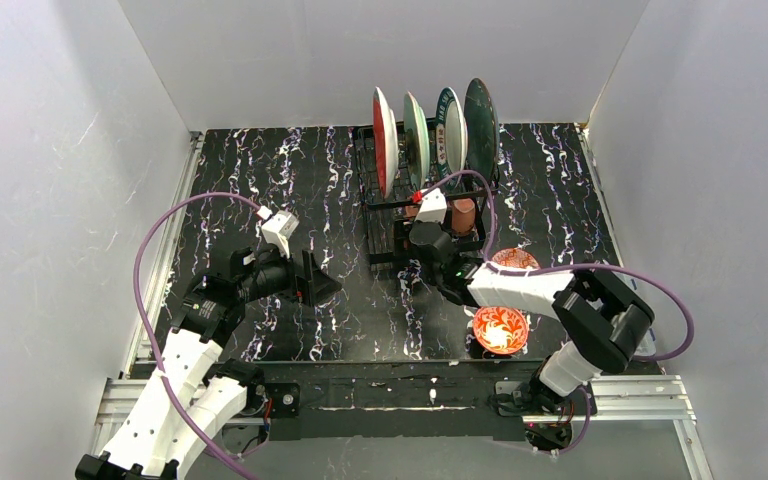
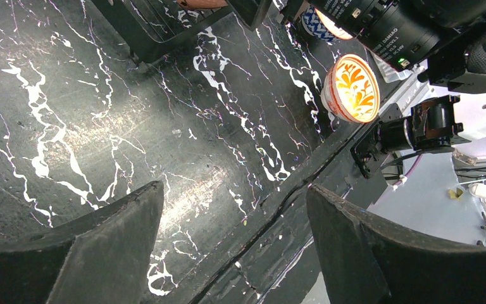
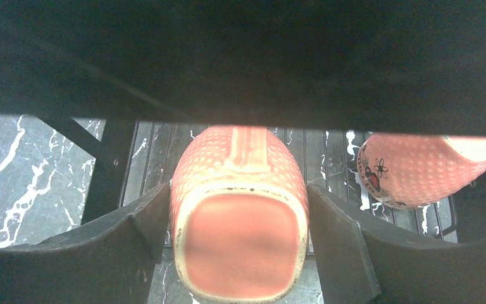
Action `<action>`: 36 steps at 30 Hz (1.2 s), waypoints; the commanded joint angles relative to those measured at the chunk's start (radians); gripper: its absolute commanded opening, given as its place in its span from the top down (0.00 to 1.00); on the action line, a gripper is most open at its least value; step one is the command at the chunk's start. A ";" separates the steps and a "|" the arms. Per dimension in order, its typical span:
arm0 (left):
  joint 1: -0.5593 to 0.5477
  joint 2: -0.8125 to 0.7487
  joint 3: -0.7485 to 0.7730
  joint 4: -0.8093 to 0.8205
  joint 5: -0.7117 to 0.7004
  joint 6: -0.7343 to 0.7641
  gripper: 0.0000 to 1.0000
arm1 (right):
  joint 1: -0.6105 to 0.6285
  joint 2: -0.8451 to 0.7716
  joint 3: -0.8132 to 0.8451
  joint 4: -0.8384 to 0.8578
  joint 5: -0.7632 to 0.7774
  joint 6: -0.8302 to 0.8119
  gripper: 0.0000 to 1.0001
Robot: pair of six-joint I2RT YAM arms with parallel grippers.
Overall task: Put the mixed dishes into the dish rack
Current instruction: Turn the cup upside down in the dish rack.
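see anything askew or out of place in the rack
The mug inside the closed right gripper and the second mug seem tipped on their sides on the dish rack; the four plates stand slotted fine.

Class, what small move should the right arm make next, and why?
Probably open the right gripper. Its fingers are closed on a mug that seems to rest on the dish rack, while two bowls sit on the table.
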 commanded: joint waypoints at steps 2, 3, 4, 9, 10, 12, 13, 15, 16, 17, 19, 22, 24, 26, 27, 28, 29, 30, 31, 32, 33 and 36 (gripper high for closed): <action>-0.001 0.000 0.012 -0.012 0.000 0.014 0.18 | -0.007 0.024 0.020 0.058 0.038 0.027 0.57; -0.001 -0.001 0.012 -0.011 0.001 0.014 0.18 | -0.007 0.028 0.022 0.055 0.042 0.029 0.55; -0.001 -0.001 0.012 -0.012 0.001 0.014 0.18 | -0.007 0.032 0.025 0.054 0.046 0.031 0.55; -0.001 -0.003 0.011 -0.014 -0.001 0.014 0.18 | -0.009 0.052 0.037 0.055 0.054 0.040 0.51; -0.001 -0.003 0.012 -0.014 0.000 0.014 0.18 | -0.010 0.057 0.040 0.055 0.054 0.041 0.50; -0.001 -0.003 0.012 -0.014 -0.001 0.014 0.18 | -0.012 0.067 0.047 0.054 0.052 0.043 0.48; -0.001 -0.003 0.012 -0.015 -0.001 0.014 0.18 | -0.013 0.071 0.051 0.053 0.050 0.045 0.48; -0.001 -0.004 0.012 -0.015 -0.001 0.014 0.17 | -0.015 0.082 0.060 0.052 0.047 0.049 0.46; -0.001 -0.004 0.012 -0.015 -0.001 0.014 0.17 | -0.016 0.088 0.064 0.050 0.046 0.048 0.44; 0.000 -0.004 0.013 -0.017 -0.002 0.014 0.17 | -0.016 0.093 0.069 0.048 0.046 0.049 0.43; -0.001 -0.006 0.013 -0.017 -0.004 0.014 0.17 | -0.019 0.102 0.076 0.044 0.047 0.050 0.41; 0.000 -0.006 0.013 -0.019 -0.004 0.014 0.17 | -0.020 0.109 0.083 0.043 0.045 0.052 0.37; -0.001 -0.004 0.013 -0.019 -0.004 0.014 0.17 | -0.021 0.114 0.089 0.042 0.048 0.052 0.33; -0.002 -0.005 0.014 -0.018 -0.004 0.014 0.17 | -0.022 0.121 0.094 0.036 0.052 0.053 0.30; -0.002 -0.005 0.013 -0.019 -0.004 0.014 0.17 | -0.023 0.125 0.097 0.034 0.053 0.054 0.28; -0.001 -0.004 0.013 -0.020 -0.005 0.014 0.17 | -0.023 0.127 0.099 0.033 0.053 0.056 0.27; -0.001 -0.004 0.014 -0.020 -0.006 0.014 0.17 | -0.023 0.129 0.099 0.031 0.052 0.059 0.25; -0.001 -0.004 0.013 -0.020 -0.005 0.014 0.17 | -0.023 0.130 0.101 0.030 0.054 0.059 0.24; -0.002 -0.004 0.013 -0.020 -0.005 0.014 0.17 | -0.024 0.131 0.102 0.030 0.055 0.061 0.23; -0.002 -0.004 0.014 -0.020 -0.005 0.014 0.16 | -0.024 0.134 0.104 0.030 0.056 0.062 0.21; -0.002 -0.004 0.013 -0.020 -0.005 0.015 0.16 | -0.024 0.136 0.106 0.027 0.057 0.062 0.20; -0.002 -0.004 0.014 -0.021 -0.007 0.015 0.16 | -0.024 0.139 0.112 0.021 0.058 0.063 0.17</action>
